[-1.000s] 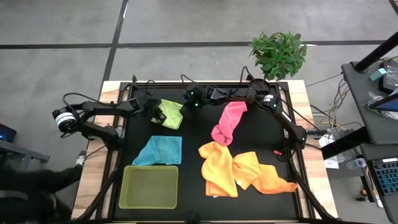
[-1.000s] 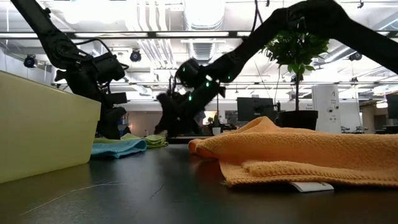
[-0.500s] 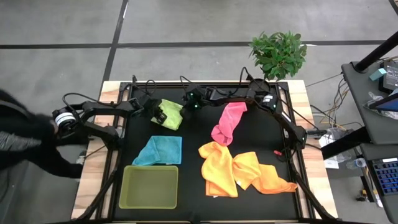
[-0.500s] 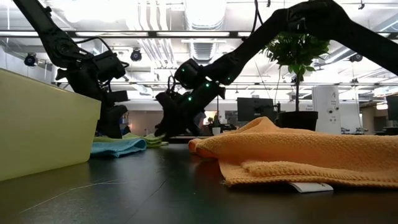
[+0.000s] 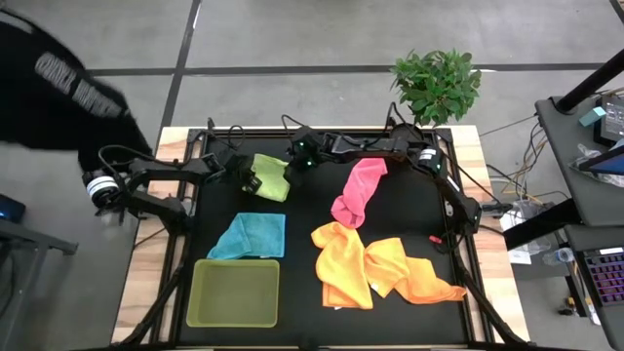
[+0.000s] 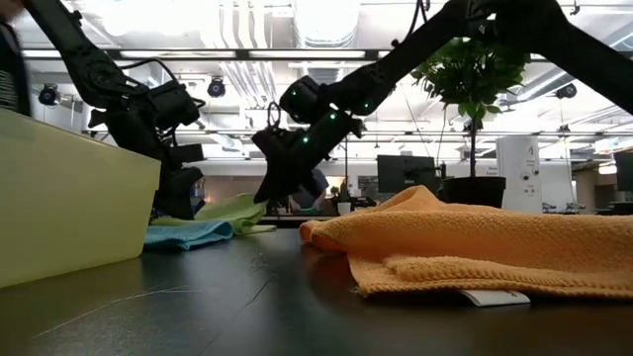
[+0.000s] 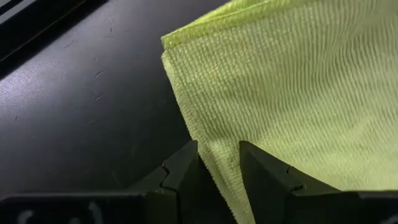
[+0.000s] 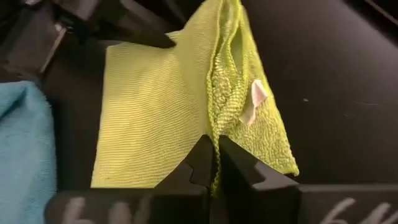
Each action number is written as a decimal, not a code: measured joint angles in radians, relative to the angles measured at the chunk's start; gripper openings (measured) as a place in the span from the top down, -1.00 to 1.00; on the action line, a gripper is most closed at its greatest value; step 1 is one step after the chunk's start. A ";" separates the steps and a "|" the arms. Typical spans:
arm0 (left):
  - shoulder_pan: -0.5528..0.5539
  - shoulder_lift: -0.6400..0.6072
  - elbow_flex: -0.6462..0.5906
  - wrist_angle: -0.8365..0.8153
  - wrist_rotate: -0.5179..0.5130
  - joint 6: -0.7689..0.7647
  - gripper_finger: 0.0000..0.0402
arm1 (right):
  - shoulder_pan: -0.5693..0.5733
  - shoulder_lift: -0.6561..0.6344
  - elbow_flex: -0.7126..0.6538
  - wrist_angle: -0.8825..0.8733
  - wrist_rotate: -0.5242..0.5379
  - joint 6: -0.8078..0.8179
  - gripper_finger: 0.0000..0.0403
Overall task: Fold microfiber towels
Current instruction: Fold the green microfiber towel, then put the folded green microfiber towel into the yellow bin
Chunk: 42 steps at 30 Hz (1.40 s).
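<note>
While most of the towels lie loose on the black table, only one is being worked on: the lime green towel at the far side, between the two arms. The right gripper has its fingers pressed together on that towel's edge and lifts it, so the cloth rises in a peak; the right wrist view shows the pinched fold and a small white label on the cloth. The left gripper sits at the towel's opposite edge, and its wrist view shows the hem running between two fingers that stand a little apart around the cloth, seemingly pinning it. The light blue towel lies nearer the front, just behind the translucent green tray; it looks roughly squared, though whether it counts as folded is unclear. The pink towel is a crumpled strip right of centre, and orange cloth is heaped at the front right. In my judgement the task is at an early stage, with at least three towels left. Only the overhead view shows all the towels and a passing person's dark sleeve at the upper left; the table-level view and the right wrist view show the green towel's corner raised off the surface.
</note>
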 joint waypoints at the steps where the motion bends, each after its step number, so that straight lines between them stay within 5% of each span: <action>1: 0.000 0.000 0.000 0.000 0.000 0.000 0.48 | 0.000 -0.002 0.000 0.000 0.016 -0.009 0.94; 11: 0.000 0.000 0.000 0.005 0.000 0.000 0.48 | -0.002 0.008 0.000 0.009 0.229 -0.064 0.94; 26: 0.000 0.000 -0.003 0.013 0.000 -0.002 0.48 | -0.016 0.065 0.000 0.091 0.288 -0.058 0.92; 42: 0.000 -0.051 0.009 0.032 0.005 -0.027 0.48 | -0.022 0.005 0.000 0.017 0.287 -0.074 0.26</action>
